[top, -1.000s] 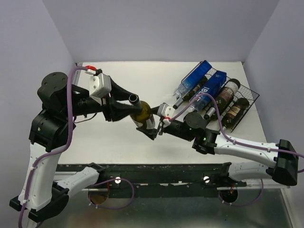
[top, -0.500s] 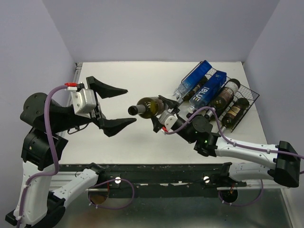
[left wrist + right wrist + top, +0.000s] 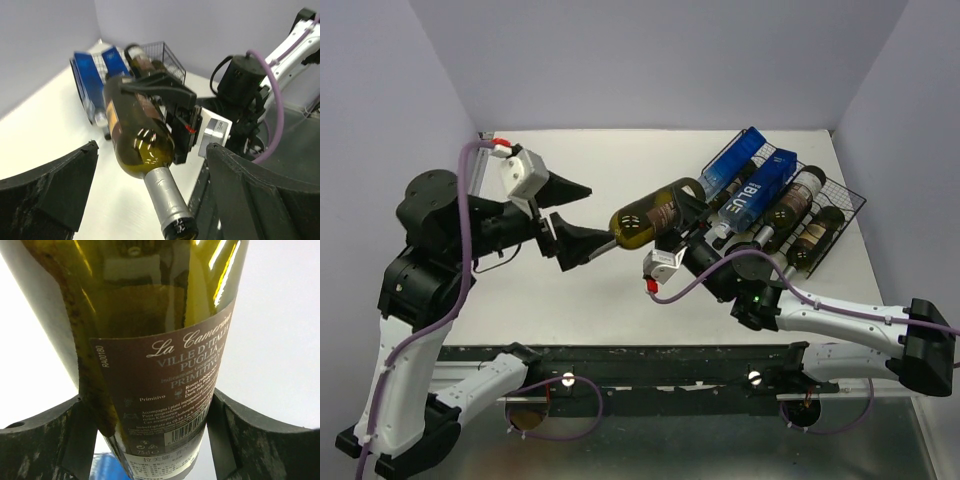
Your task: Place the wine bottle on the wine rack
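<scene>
Right pincer (image 3: 678, 216), clasping wine bottle (image 3: 642, 217) — mid-body

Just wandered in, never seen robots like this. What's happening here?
The right gripper is clamped around a green wine bottle, holding it above the table, neck toward the left gripper. That gripper is open, its fingers either side of the neck, not touching. The bottle is not yet on the wine rack at the far right, which holds other bottles, some of them blue.
</scene>
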